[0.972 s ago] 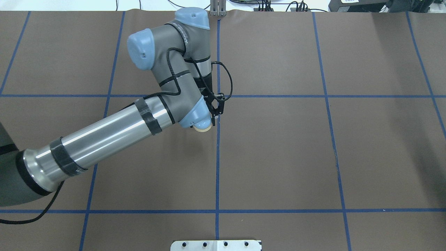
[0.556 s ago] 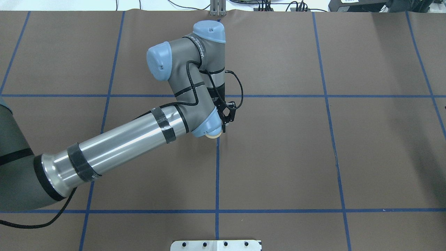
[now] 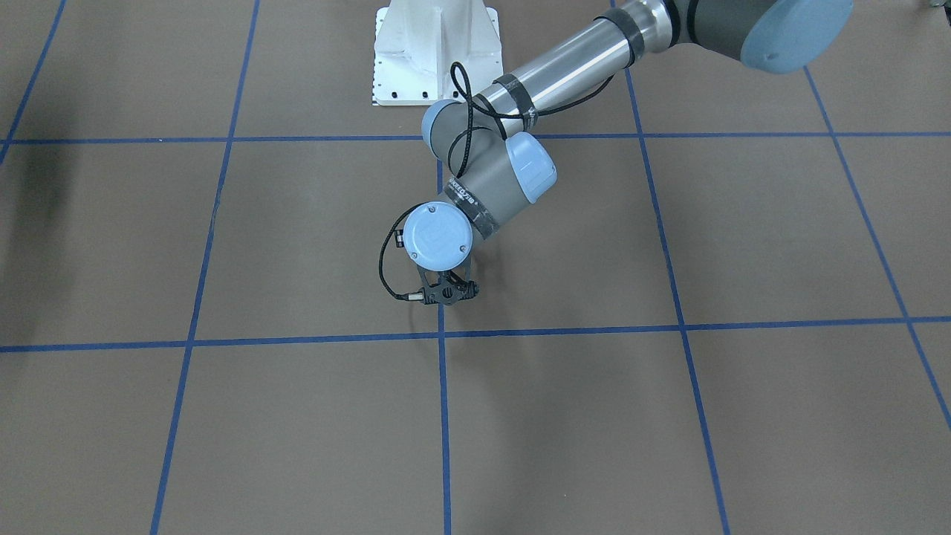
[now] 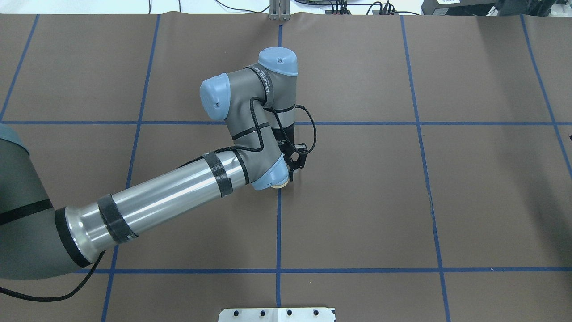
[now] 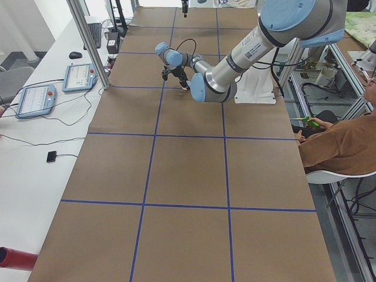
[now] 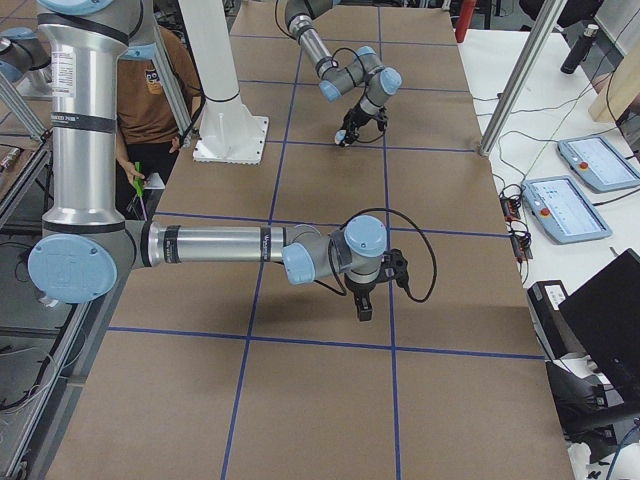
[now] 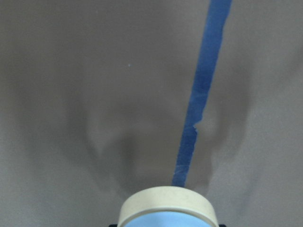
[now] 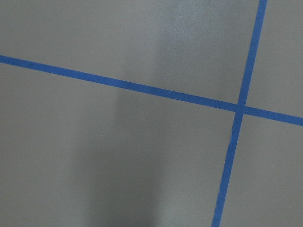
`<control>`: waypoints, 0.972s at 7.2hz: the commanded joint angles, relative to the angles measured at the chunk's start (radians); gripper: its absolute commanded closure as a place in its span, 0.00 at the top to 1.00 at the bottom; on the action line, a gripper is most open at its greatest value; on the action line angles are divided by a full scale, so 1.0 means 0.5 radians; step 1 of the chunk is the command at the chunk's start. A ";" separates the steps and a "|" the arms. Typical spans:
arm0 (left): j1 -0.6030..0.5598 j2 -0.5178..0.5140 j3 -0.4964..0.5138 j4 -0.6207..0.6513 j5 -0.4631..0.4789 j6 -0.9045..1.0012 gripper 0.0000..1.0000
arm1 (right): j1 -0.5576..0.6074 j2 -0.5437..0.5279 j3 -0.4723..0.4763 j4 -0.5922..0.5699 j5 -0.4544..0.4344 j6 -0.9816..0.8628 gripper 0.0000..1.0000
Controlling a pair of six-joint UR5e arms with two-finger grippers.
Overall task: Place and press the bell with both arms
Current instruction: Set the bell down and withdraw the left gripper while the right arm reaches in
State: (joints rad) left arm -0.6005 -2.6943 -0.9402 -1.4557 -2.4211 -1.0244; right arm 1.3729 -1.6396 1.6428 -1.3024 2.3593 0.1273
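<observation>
Left gripper (image 4: 289,177) holds the bell (image 7: 165,204), fingers hidden.

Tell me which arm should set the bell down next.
Left. The left gripper holds the bell low over the table; the right gripper is far away, without it.

Brown table (image 4: 357,201), blue tape grid (image 4: 278,223) (white pedestal (image 3: 435,52) bolted on).

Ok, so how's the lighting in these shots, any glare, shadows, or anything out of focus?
Overhead exterior: glare streaks along the left arm's silver tube, a shadow over the table at upper right. Left wrist: the bell sits soft and cropped at the bottom edge, blurry shadows flank the blue tape. Right wrist: a darker shadow band at lower left.
</observation>
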 commanded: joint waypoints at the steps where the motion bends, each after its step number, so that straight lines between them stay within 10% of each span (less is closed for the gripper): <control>1: 0.001 0.001 0.015 -0.046 0.001 -0.001 0.79 | 0.000 0.003 0.003 0.000 0.000 0.000 1.00; 5: -0.093 0.004 -0.088 -0.059 -0.002 -0.001 0.99 | -0.037 0.030 0.028 0.000 0.003 0.006 1.00; 7: -0.256 0.184 -0.476 0.015 -0.024 0.002 0.99 | -0.165 0.204 0.031 0.000 -0.003 0.265 1.00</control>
State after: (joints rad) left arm -0.6809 -2.6650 -1.0586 -1.4720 -2.4286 -1.0242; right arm 1.3324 -1.5922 1.6556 -1.3024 2.3594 0.1792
